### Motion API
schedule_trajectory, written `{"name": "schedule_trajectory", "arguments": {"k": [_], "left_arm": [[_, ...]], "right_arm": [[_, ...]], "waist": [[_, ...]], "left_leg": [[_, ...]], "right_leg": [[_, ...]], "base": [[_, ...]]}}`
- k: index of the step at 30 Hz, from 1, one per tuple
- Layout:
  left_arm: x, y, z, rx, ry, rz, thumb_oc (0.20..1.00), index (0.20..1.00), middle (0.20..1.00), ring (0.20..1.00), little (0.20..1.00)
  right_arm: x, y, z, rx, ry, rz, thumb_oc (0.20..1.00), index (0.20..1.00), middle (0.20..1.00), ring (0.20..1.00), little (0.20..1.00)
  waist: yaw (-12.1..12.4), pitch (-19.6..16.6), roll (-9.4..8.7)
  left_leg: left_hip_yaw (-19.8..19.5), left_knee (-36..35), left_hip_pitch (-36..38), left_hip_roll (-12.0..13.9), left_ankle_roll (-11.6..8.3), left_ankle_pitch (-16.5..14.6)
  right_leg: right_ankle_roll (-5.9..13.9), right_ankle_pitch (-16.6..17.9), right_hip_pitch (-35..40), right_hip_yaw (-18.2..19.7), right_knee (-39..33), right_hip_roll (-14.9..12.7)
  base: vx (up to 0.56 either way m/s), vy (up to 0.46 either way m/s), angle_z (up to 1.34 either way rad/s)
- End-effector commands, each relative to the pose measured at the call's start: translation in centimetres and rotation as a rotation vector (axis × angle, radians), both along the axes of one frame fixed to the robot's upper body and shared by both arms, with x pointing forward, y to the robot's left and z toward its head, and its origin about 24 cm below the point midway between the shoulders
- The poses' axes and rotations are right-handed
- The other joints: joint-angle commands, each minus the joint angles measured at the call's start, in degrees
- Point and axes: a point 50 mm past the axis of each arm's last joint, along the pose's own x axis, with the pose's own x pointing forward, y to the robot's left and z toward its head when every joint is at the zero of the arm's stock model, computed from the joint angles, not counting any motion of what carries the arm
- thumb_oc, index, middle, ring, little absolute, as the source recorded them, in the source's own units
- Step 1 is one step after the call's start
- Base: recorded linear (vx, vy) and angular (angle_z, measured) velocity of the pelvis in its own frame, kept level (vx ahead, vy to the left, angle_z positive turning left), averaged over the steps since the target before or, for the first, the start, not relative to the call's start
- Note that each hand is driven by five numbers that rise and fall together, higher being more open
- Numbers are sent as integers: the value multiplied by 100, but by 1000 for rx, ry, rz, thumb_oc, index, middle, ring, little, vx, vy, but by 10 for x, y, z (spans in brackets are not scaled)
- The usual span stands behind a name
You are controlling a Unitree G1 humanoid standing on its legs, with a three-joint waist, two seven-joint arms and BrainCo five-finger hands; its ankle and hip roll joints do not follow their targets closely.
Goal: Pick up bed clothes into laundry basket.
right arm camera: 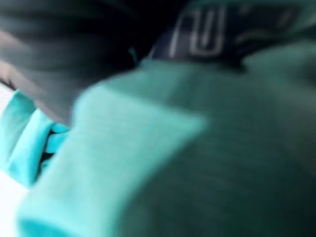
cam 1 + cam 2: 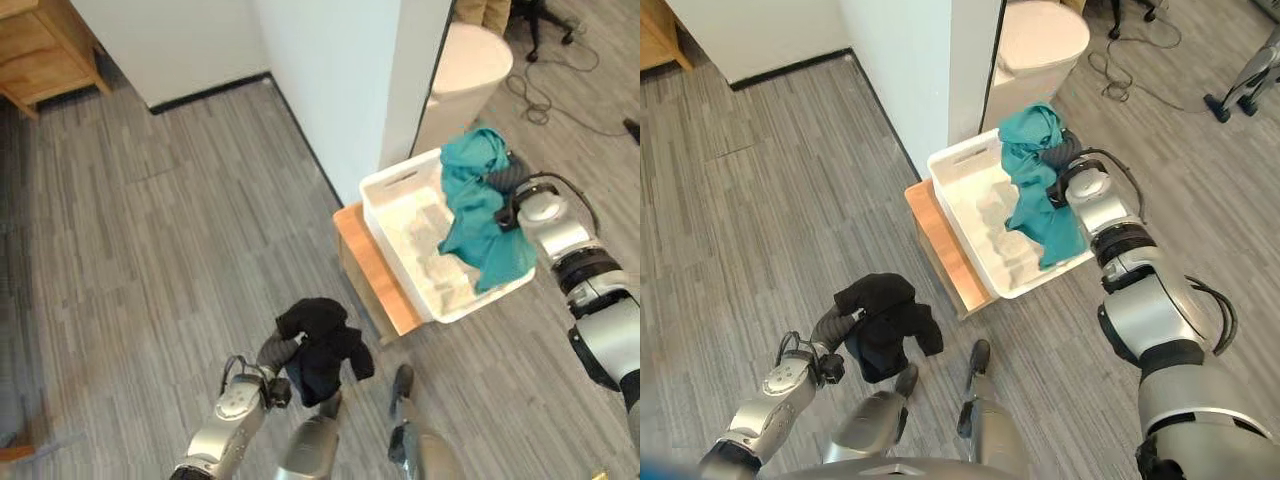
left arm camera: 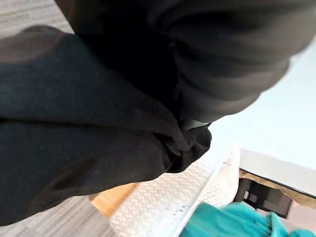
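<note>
Right hand (image 2: 1065,152) at white laundry basket's (image 2: 395,182) far rim, fingers buried in draped teal garment (image 2: 478,205) — grasp indeterminate; left hand (image 2: 281,350) clutching black garment (image 2: 322,348), near-left of basket.

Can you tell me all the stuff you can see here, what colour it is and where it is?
laundry basket: one, white, on the low stand by the wall corner.
teal garment: one, teal, draped over the basket's right rim, hanging partly inside, in the right hand.
black garment: one, black, held up above the floor by the left hand, left of the basket.
wooden stand: one, light wood, under the basket.
white wall: one, white, behind the basket.
round white bin: one, white, behind the wall corner.
wooden furniture: one, light wood, far left corner.
floor: grey planks, all around.
left hand: dark cover, wrapped in the black cloth.
right hand: dark cover, against the teal cloth.
</note>
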Motion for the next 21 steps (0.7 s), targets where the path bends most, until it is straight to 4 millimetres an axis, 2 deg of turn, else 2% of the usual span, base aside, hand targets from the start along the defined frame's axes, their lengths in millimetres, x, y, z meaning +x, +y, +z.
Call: {"name": "schedule_trajectory", "arguments": {"k": [1, 4, 5, 7, 11, 12, 14, 15, 17, 18, 19, 20, 21], "left_arm": [[7, -10, 24, -73, -129, -24, 200, 200, 200, 200, 200], [10, -13, 26, -74, -142, -29, 200, 200, 200, 200, 200], [14, -15, 29, -79, -154, -28, 200, 200, 200, 200, 200], [15, -14, 30, -78, -156, -28, 200, 200, 200, 200, 200], [17, -12, 32, -86, -168, -13, 200, 200, 200, 200, 200], [16, -8, 32, -85, -168, 5, 200, 200, 200, 200, 200], [18, 5, 35, -58, -183, 51, 200, 200, 200, 200, 200], [18, 14, 39, -43, -203, 78, 200, 200, 200, 200, 200], [25, 27, 56, -12, -272, 106, 200, 200, 200, 200, 200], [29, 29, 63, -5, -299, 105, 200, 200, 200, 200, 200], [41, 42, 101, 75, -442, 91, 200, 200, 200, 200, 200], [41, 41, 101, 79, -440, 85, 200, 200, 200, 200, 200], [46, 44, 118, 112, -502, 73, 200, 200, 200, 200, 200]], "right_arm": [[4, -9, 39, -110, -105, -31, 200, 200, 200, 200, 200], [4, -14, 28, -108, -64, -65, 200, 200, 200, 200, 200], [2, -25, 8, -120, 41, -114, 1000, 1000, 1000, 1000, 1000], [2, -28, 4, -129, 79, -120, 1000, 1000, 1000, 1000, 1000], [4, -26, 14, -99, 62, -124, 1000, 1000, 1000, 1000, 1000], [5, -21, 21, -85, 33, -98, 1000, 1000, 1000, 1000, 1000], [7, -3, 49, -78, -73, 15, 1000, 1000, 1000, 1000, 1000], [1, 7, 71, -97, -165, 104, 1000, 1000, 1000, 1000, 1000], [-19, 7, 93, -108, -285, 220, 1000, 1000, 1000, 1000, 1000], [-27, 3, 94, -77, -308, 240, 1000, 1000, 1000, 1000, 1000], [-53, -6, 96, -17, -384, 318, 1000, 1000, 1000, 1000, 1000], [-54, -8, 94, -13, -382, 312, 1000, 1000, 1000, 1000, 1000], [-64, -12, 88, 15, -391, 329, 1000, 1000, 1000, 1000, 1000]], "waist": [[152, -131, 354], [175, -84, 405], [207, -46, 468], [218, -40, 484], [206, -54, 540], [160, -79, 525], [43, -148, 473], [-49, -211, 428], [-229, -346, 385], [-263, -405, 378], [-496, -582, 420], [-459, -580, 400], [-545, -644, 429]], "left_leg": [[-184, -1114, -85, 211, 79, 1194], [-201, -1134, -150, 196, 76, 1224], [-200, -1170, -195, 187, 68, 1256], [-195, -1177, -206, 188, 66, 1258], [-173, -1223, -135, 183, 63, 1247], [-153, -1239, -85, 188, 64, 1233], [-69, -1294, 39, 223, 51, 1215], [-6, -1351, 143, 237, 38, 1200], [94, -1435, 323, 260, 11, 1174], [109, -1451, 386, 266, 10, 1151], [196, -1500, 575, 292, -5, 1097], [197, -1500, 594, 293, -5, 1091], [235, -1517, 661, 298, -10, 1068]], "right_leg": [[215, -868, 396, -109, 618, 107], [220, -846, 329, -101, 592, 109], [231, -828, 288, -102, 571, 98], [233, -827, 279, -103, 566, 96], [243, -829, 317, -60, 526, 93], [246, -826, 349, -19, 515, 93], [250, -839, 396, 59, 506, 107], [251, -848, 434, 98, 498, 123], [264, -876, 540, 169, 471, 135], [268, -892, 590, 185, 459, 134], [282, -940, 727, 239, 431, 132], [281, -943, 746, 240, 426, 133], [292, -959, 793, 257, 418, 129]], "base": [[-51, 7, 11], [-16, 14, 3], [-16, 24, 10], [-9, 20, 7], [5, 23, -6], [-3, 58, -11], [-4, 67, -12], [12, 46, -22], [37, 37, -49], [101, 43, -63], [83, 24, -51], [94, 34, 7], [62, 25, -11]]}}
